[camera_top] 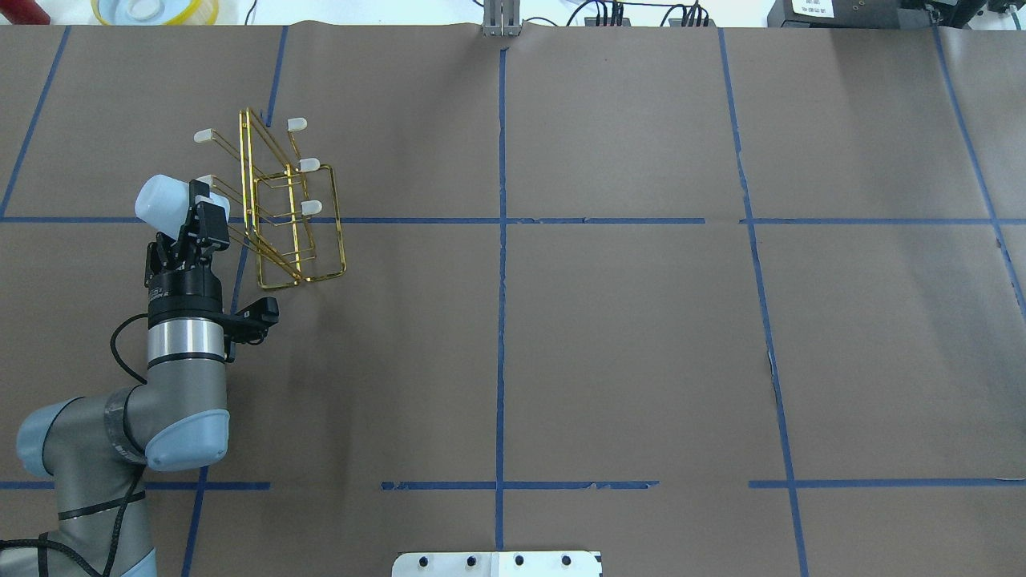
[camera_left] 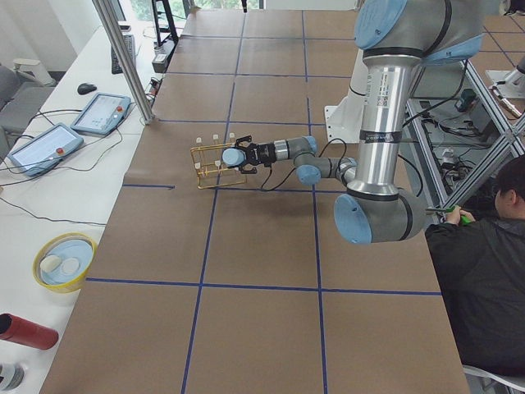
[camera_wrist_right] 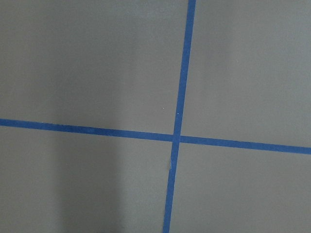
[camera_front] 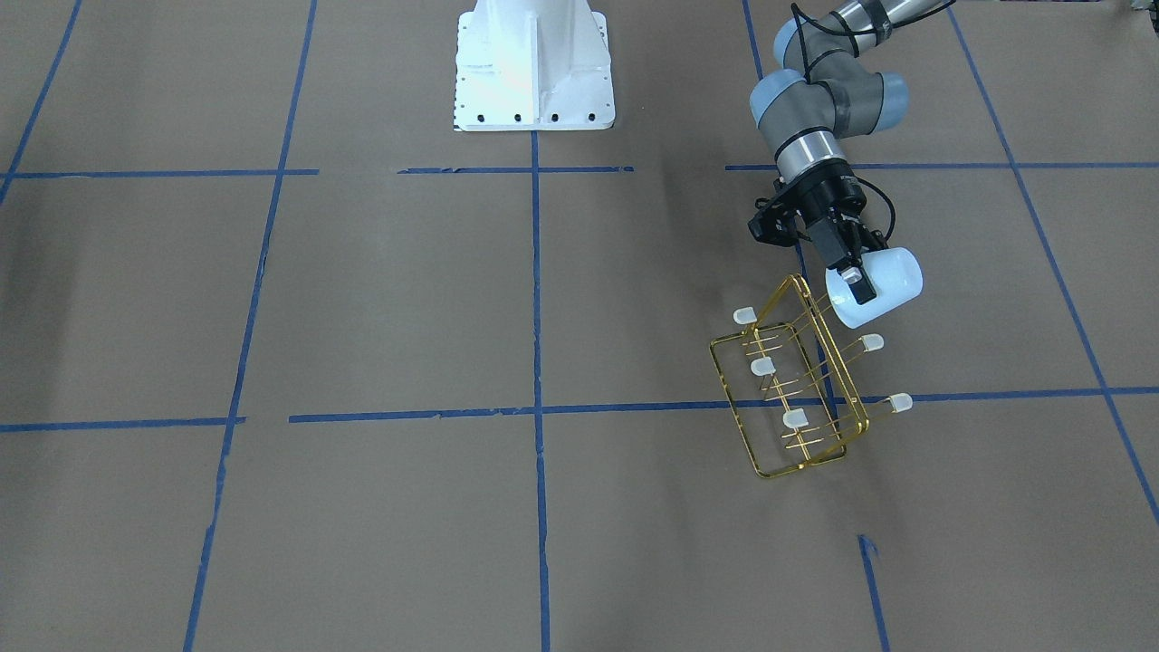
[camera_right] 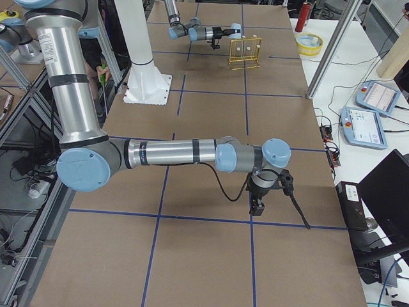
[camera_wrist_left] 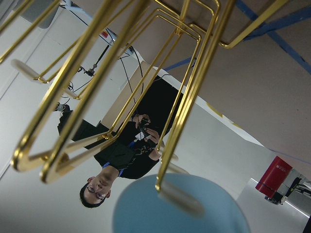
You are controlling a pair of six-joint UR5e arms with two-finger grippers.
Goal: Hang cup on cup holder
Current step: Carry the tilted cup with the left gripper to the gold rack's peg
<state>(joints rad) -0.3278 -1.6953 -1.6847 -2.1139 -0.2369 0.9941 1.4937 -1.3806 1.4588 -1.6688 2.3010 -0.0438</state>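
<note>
The pale light-blue cup (camera_front: pixel 886 286) is held in my left gripper (camera_front: pixel 856 282), closed around its body. It lies tilted well above the table, its mouth toward the gold wire cup holder (camera_front: pixel 797 398). In the overhead view the cup (camera_top: pixel 160 200) and left gripper (camera_top: pixel 200 210) are at the rack's (camera_top: pixel 296 216) left side, a capped prong right at the cup's mouth. The left wrist view shows gold wires (camera_wrist_left: pixel 97 73) close up and a prong cap over the cup (camera_wrist_left: pixel 146 213). My right gripper (camera_right: pixel 257 206) shows only in the exterior right view, pointing down; I cannot tell its state.
The white robot base (camera_front: pixel 534 68) stands at the table's robot side. A yellow bowl (camera_top: pixel 152 10) and a red cylinder (camera_left: pixel 25 331) lie off the far table edge. A metal post (camera_top: pixel 501 20) stands at the far edge. An operator stands beyond the rack.
</note>
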